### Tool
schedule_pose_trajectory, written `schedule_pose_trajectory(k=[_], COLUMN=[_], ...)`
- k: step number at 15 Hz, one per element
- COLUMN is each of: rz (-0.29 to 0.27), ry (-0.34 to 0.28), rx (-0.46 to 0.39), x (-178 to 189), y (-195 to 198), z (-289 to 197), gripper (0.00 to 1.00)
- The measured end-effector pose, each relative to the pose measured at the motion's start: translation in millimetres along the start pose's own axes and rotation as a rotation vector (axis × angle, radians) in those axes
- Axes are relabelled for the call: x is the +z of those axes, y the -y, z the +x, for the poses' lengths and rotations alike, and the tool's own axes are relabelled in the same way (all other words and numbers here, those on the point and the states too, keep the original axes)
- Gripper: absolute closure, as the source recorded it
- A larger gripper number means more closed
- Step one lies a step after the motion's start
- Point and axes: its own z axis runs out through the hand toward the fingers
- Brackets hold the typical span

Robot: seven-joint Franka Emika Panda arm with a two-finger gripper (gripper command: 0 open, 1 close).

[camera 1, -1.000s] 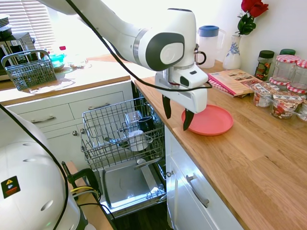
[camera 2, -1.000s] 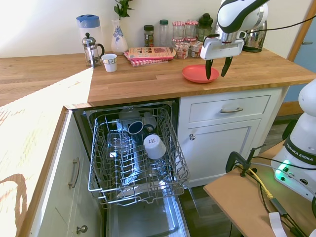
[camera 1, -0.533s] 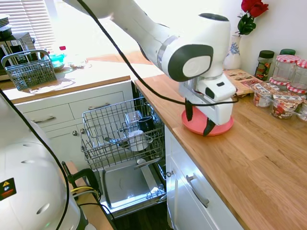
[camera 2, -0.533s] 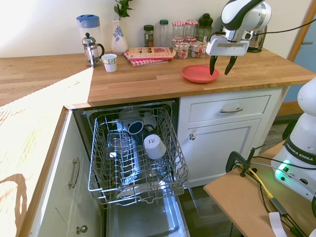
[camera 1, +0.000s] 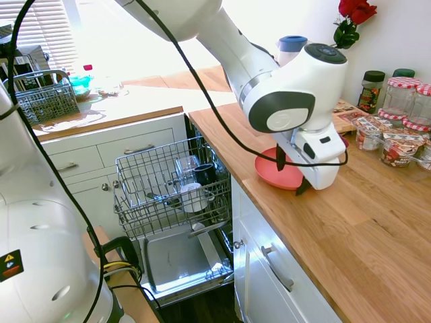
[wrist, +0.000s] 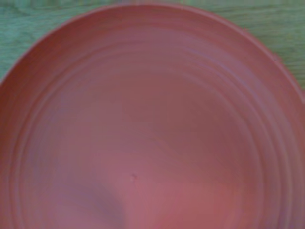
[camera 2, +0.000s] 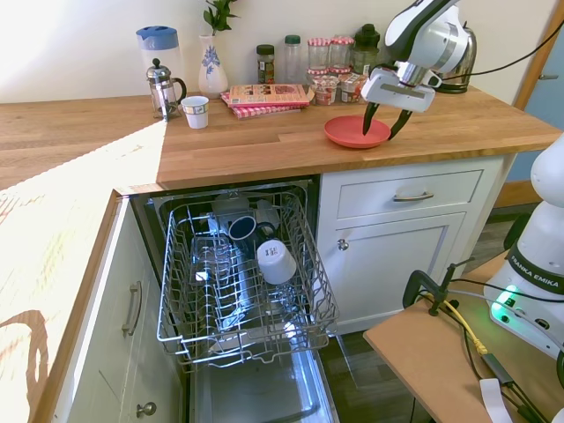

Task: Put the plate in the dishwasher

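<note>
Plate (camera 1: 273, 169) flat on counter (camera 1: 350, 222) | hand (camera 2: 382, 132) spread, straddling rim

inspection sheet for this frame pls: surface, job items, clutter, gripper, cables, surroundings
Surface: wooden worktop, sunlit on one side.
Job's things: plate flat on the worktop near its front edge; dishwasher open, rack pulled out, cups inside.
Clutter: jars, cafetiere, small cup, vase, book, jug, kettle, cutlery basket.
Gripper: gripper open, fingers astride the plate, not holding it.
Cables: black cable along the arm.
Surroundings: white cabinets.
</note>
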Motion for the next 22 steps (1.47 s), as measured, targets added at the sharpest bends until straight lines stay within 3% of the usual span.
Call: schedule_pose_trajectory(k=[17,22], rz=[0.050,0.045], ry=[0.041,0.026], rx=[0.041,-0.002], x=[14.5,11.9], y=[11.5,26.3], z=[17.8,5.6], gripper=[1.00,1.00])
